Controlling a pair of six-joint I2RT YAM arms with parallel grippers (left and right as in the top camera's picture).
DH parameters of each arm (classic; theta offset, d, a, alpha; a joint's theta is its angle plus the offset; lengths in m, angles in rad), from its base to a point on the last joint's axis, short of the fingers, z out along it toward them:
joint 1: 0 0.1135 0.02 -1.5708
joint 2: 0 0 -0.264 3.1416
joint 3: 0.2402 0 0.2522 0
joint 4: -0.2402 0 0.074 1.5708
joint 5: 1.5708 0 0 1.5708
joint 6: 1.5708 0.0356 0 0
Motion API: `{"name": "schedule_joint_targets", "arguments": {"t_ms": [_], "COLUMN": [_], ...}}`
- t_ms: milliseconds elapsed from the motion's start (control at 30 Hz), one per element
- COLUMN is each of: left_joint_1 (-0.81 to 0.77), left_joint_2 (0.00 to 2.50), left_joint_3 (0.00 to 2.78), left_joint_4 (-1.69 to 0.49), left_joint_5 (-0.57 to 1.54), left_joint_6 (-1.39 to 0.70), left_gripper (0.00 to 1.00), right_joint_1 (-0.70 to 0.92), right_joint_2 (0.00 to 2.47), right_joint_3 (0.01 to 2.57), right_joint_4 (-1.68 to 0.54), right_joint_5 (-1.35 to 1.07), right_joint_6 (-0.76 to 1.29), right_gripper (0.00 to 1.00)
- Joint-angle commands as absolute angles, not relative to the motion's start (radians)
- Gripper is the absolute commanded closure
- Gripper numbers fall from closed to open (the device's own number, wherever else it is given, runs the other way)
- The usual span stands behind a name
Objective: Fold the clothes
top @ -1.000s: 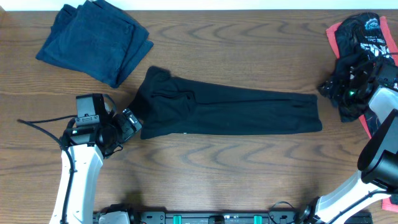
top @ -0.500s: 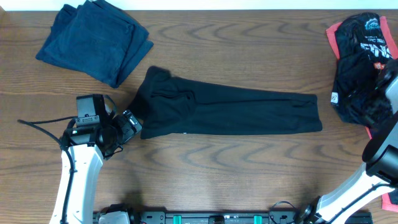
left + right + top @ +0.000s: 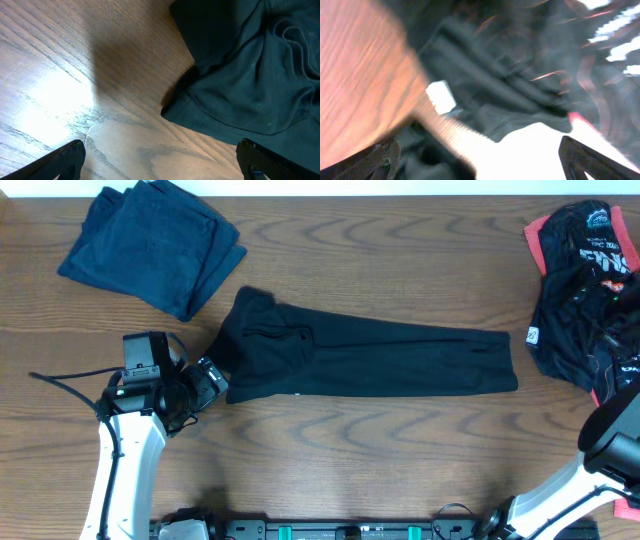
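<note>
Tabletop (image 3: 380,450) carries a black shirt (image 3: 380,360) folded long at centre, a folded dark-blue garment (image 3: 150,245) at far left, and a black, pink-trimmed heap (image 3: 580,290) at the right edge. Left end effector (image 3: 162,162), fingers apart, sits beside the shirt's left end; right end effector (image 3: 480,165) gapes above the heap.

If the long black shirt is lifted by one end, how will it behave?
Probably floppy: the shirt lies flat in a wrinkled strip, so it should sag and unfold. Thin layers suggest it is light. Pushed, it would likely bunch.
</note>
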State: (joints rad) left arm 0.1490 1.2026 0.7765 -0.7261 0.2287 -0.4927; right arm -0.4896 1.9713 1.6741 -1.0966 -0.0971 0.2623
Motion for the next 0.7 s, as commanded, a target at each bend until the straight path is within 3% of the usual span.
{"name": "schedule_joint_targets", "arguments": {"t_ms": [0, 333, 533, 667], "left_joint_1": [0.153, 0.153, 0.153, 0.153], "left_joint_2": [1.208, 1.209, 1.209, 1.208], "left_joint_3": [0.77, 0.77, 0.77, 0.77], "left_joint_4": [-0.729, -0.73, -0.733, -0.732], "left_joint_5": [0.216, 0.216, 0.216, 0.216], "left_joint_6": [-0.479, -0.479, -0.479, -0.479], "left_gripper": [0.02, 0.02, 0.02, 0.02], "right_joint_1": [-0.428, -0.395, -0.414, -0.414], "right_joint_2": [1.966, 1.966, 1.966, 1.966], "right_joint_3": [1.642, 1.378, 1.275, 1.251], "right_joint_4": [-1.108, -0.931, -0.855, -0.852], "right_joint_5": [-0.284, -0.35, -0.483, -0.526], "right_joint_6": [0.06, -0.006, -0.229, -0.272], "right_gripper": [0.01, 0.01, 0.01, 0.01]}}
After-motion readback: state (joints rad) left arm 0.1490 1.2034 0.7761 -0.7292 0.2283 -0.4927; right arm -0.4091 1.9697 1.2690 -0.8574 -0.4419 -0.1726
